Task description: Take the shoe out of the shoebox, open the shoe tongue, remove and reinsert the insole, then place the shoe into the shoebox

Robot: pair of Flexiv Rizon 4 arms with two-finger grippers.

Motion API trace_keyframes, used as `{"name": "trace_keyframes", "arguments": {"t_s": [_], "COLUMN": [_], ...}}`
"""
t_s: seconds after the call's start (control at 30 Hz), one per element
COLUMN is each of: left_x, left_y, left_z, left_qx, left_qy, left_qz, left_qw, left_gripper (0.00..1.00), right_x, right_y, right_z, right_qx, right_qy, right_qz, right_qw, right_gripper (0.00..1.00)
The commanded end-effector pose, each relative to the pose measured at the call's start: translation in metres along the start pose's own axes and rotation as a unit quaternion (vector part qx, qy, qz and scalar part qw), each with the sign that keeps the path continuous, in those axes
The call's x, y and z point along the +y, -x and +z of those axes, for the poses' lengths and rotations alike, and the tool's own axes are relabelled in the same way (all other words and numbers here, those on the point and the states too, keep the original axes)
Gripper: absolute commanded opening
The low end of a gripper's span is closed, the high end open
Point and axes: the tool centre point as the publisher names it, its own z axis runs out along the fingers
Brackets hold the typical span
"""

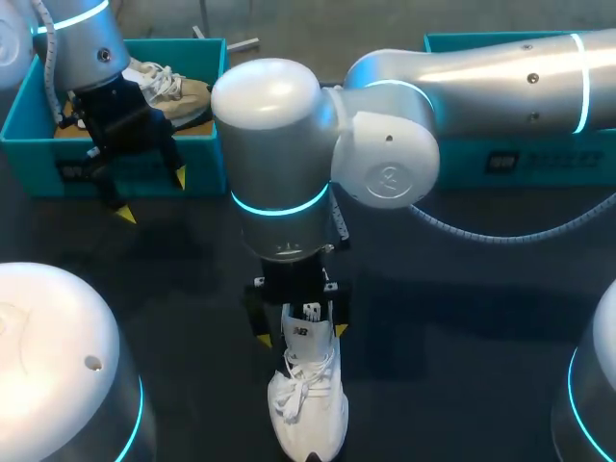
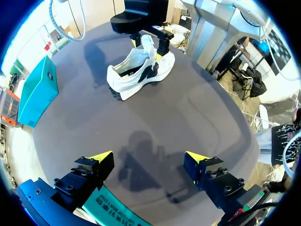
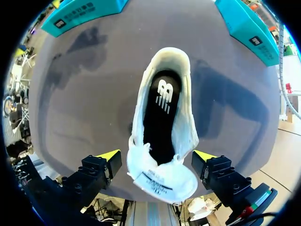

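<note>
Shoe point(image 1: 308, 404) is lying on the table point(image 1: 192, 289), out of the shoebox point(image 1: 135, 159), its tongue point(image 3: 164, 181) standing up and the insole point(image 3: 162, 113) sitting inside. The right hand point(image 1: 300, 335) is hovering open astride the tongue, holding nothing. The left hand point(image 1: 152, 195) is hanging open by the shoebox. Reboxing, and probably the insole work, is remaining.

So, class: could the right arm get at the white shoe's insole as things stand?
Probably yes: the tongue is standing up, the insole lies bare, and the right fingers stand open either side of the shoe.
</note>
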Motion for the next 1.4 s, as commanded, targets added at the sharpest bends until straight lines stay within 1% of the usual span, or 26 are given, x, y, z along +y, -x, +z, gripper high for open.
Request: {"name": "trace_keyframes", "arguments": {"t_s": [0.03, 0.17, 0.33, 0.43, 0.8, 0.93, 0.97, 1.0, 1.03, 1.07, 1.27, 1.4], "left_x": [0.0, 0.0, 0.0, 0.0, 0.0, 0.0, 0.0, 0.0, 0.0, 0.0, 0.0, 0.0], "left_y": [-0.001, -0.001, -0.001, -0.001, -0.001, -0.001, -0.001, -0.001, -0.001, -0.001, -0.001, -0.001], "left_z": [0.0, 0.0, 0.0, 0.0, 0.0, 0.0, 0.0, 0.0, 0.0, 0.0, 0.0, 0.0], "left_qx": [0.0, 0.0, 0.0, 0.0, 0.0, 0.0, 0.0, 0.0, 0.0, 0.0, 0.0, 0.0], "left_qy": [0.001, 0.001, 0.001, 0.001, 0.001, 0.001, 0.001, 0.001, 0.001, 0.001, 0.001, 0.001], "left_qz": [0.0, 0.0, 0.0, 0.0, 0.0, 0.0, 0.0, 0.0, 0.0, 0.0, 0.0, 0.0], "left_qw": [1.0, 1.0, 1.0, 1.0, 1.0, 1.0, 1.0, 1.0, 1.0, 1.0, 1.0, 1.0], "left_gripper": [1.0, 1.0, 1.0, 1.0, 1.0, 1.0, 1.0, 1.0, 1.0, 1.0, 1.0, 1.0], "right_x": [-0.01, -0.018, -0.035, -0.045, -0.073, -0.079, -0.08, -0.082, -0.083, -0.085, -0.089, -0.082], "right_y": [-0.007, -0.006, -0.002, -0.002, -0.014, -0.017, -0.017, -0.017, -0.017, -0.017, -0.014, -0.008], "right_z": [-0.006, -0.01, -0.013, -0.014, -0.017, -0.017, -0.016, -0.016, -0.016, -0.017, -0.018, -0.017], "right_qx": [-0.009, -0.015, -0.013, -0.016, -0.01, -0.009, -0.009, -0.011, -0.011, -0.011, -0.015, -0.017], "right_qy": [0.014, 0.014, 0.017, 0.011, 0.004, 0.003, 0.004, 0.006, 0.009, 0.01, 0.01, 0.018], "right_qz": [0.304, 0.32, 0.344, 0.358, 0.401, 0.416, 0.422, 0.428, 0.433, 0.436, 0.441, 0.44], "right_qw": [0.952, 0.947, 0.939, 0.934, 0.916, 0.909, 0.906, 0.903, 0.901, 0.9, 0.897, 0.898], "right_gripper": [1.0, 1.0, 1.0, 1.0, 1.0, 1.0, 0.88, 0.73, 0.53, 0.48, 0.45, 0.46]}}
